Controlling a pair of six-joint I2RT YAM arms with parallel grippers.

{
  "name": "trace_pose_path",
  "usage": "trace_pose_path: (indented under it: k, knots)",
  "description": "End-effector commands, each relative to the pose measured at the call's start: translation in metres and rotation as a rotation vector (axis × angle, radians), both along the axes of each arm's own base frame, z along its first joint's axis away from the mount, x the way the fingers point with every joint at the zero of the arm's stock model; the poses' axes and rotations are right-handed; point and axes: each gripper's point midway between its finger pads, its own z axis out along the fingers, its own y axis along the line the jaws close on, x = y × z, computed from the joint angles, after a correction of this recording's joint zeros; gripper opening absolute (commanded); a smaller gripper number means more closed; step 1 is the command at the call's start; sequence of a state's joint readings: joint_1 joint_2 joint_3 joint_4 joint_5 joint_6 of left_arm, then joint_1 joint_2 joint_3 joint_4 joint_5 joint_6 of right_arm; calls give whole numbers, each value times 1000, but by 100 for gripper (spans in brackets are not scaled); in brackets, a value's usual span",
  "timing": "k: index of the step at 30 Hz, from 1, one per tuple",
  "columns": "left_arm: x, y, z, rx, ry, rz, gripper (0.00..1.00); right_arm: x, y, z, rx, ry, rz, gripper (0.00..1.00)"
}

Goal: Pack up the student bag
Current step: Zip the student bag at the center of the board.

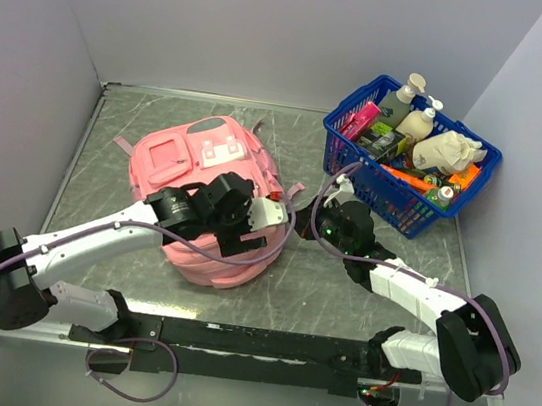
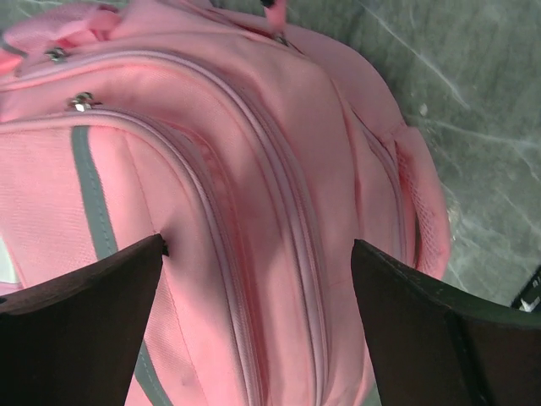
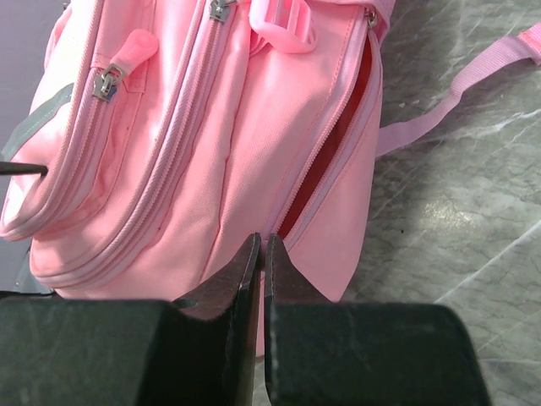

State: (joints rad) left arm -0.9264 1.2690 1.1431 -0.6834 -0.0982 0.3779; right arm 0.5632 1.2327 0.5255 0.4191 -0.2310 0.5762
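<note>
The pink student bag (image 1: 171,161) lies on the table, left of centre. My left gripper (image 1: 245,232) is open over its near right side. In the left wrist view the open gripper (image 2: 258,254) straddles the closed zipper seams of the bag (image 2: 279,161) without touching them. My right gripper (image 1: 306,214) is at the bag's right edge. In the right wrist view it (image 3: 264,241) is shut at the lower end of a partly unzipped opening (image 3: 338,139) with a red inside, pinching the zipper pull there. The bag (image 3: 177,169) fills the left and middle of that view.
A blue plastic basket (image 1: 401,199) with bottles and several packets stands at the back right, close behind my right arm. A pink strap (image 3: 461,89) trails on the grey marble tabletop (image 1: 367,307). Grey walls close in the back and both sides.
</note>
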Motion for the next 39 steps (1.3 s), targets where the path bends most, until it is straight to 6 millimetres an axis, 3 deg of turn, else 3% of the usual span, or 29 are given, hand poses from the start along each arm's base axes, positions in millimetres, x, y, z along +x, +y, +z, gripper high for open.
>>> trace_pose_path:
  k: [1,5,6,16,18,19,20,22,26,29,30,33,34,39]
  knots:
    - [20,-17,33,-150,-120,87,96,8,17,48,109,-107,46,0]
    - [13,-33,21,-131,-136,36,96,6,20,46,121,-100,60,0]
    - [10,-35,8,-102,-135,28,96,6,20,47,127,-100,60,0]
    - [59,-30,-28,39,-233,197,96,-10,17,44,157,-91,87,0]
    - [61,-33,-32,26,-186,178,70,-13,17,43,158,-90,91,0]
    - [60,-32,-32,28,-179,176,41,-13,16,42,158,-88,89,0]
    - [60,-32,-33,28,-179,173,23,-13,15,40,156,-81,87,0]
    - [57,-27,-35,40,-179,166,1,-12,15,38,151,-77,86,0]
    - [40,-25,-37,32,-119,98,1,-5,12,35,149,-60,76,0]
    - [21,-33,-26,-14,-56,6,1,3,9,28,125,-40,57,0]
    - [15,-37,-12,-49,-54,-25,1,6,8,25,121,-32,52,0]
    - [-20,-45,2,-82,36,-180,1,18,-1,19,117,-16,23,0]
    - [-41,-52,3,-109,102,-278,1,24,-5,19,118,-16,10,0]
    - [-95,-34,-6,-54,167,-527,1,36,-11,28,121,-38,-1,0]
